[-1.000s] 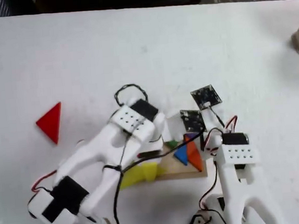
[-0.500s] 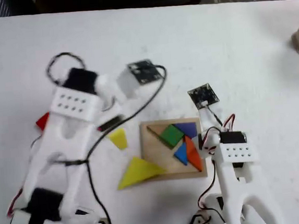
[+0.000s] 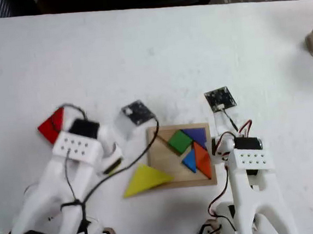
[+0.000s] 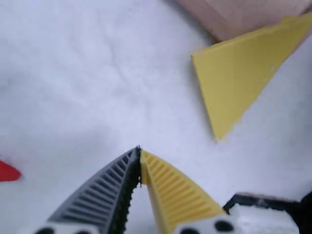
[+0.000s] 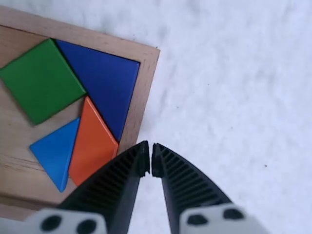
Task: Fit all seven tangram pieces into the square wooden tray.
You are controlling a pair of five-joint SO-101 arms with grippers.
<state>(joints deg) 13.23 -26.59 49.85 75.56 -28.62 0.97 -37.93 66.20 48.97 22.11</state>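
That yellow triangle looks light, stiff and slick, best pinched across its thin edges; left pincer and right pincer are closed, empty.

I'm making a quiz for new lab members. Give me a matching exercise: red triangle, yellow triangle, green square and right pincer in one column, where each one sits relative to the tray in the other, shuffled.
Things:
1. red triangle
2. yellow triangle
3. green square
4. right pincer

Places:
A. inside the tray
B. just outside the tray's edge
C. overlapping a tray corner
D. well away from the tray

Pairs: 1-D, 2-C, 3-A, 4-B
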